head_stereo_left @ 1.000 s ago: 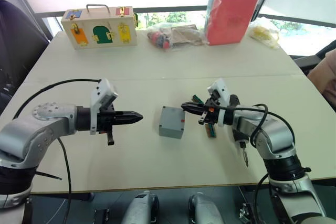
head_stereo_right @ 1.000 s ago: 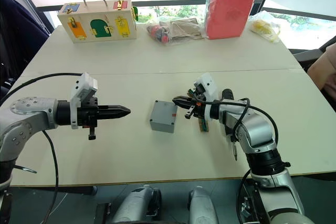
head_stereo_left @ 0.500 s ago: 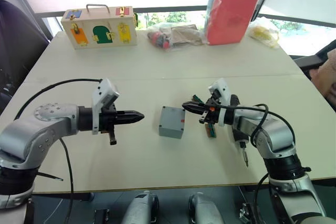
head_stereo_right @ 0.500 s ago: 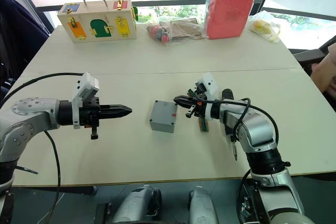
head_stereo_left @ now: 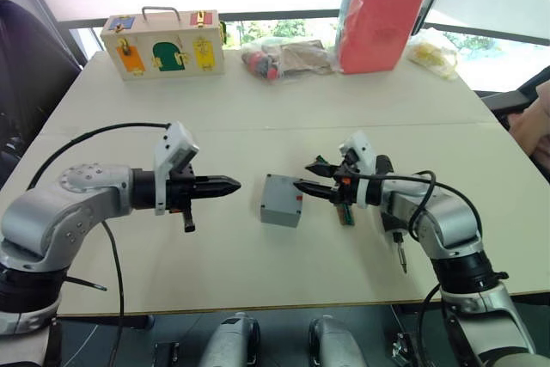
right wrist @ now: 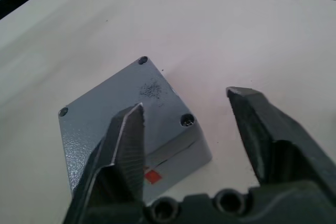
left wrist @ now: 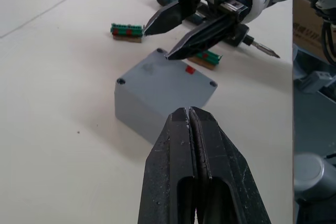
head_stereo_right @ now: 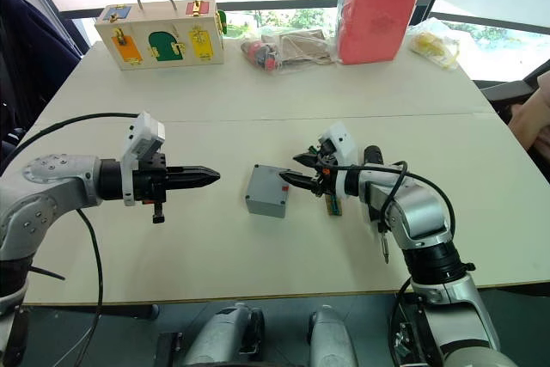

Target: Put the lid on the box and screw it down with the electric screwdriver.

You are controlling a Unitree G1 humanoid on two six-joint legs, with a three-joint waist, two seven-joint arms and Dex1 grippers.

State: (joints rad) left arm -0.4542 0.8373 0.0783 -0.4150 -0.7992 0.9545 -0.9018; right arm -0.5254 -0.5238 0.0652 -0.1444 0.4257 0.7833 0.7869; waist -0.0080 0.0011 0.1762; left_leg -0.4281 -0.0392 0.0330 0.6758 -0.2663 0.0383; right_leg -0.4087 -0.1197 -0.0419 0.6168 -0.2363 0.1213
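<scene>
The box [head_stereo_left: 281,199] sits near the middle of the pale table [head_stereo_left: 258,118], a grey square block with its lid [right wrist: 113,108] seemingly already seated on top, a seam running round the wall and screw holes at the corners; whether any screws are in them is hard to tell. A small red mark shows on the side wall that faces the right arm. The right gripper [head_stereo_left: 314,177] hangs at that side with its two black fingers spread wide, one tip over the box's edge and the other clear of it, not touching anything. The left gripper [head_stereo_left: 230,184] points at the box from the opposite side, a little apart from it, its fingers pressed together and empty. The electric screwdriver [head_stereo_left: 397,241] lies on the table under the right forearm, bit toward the table's near edge. Small green blocks [left wrist: 126,29] lie just beside the box. At the far edge stand a wooden case [head_stereo_left: 163,44] with colourful doors and a red bag [head_stereo_left: 380,11].
</scene>
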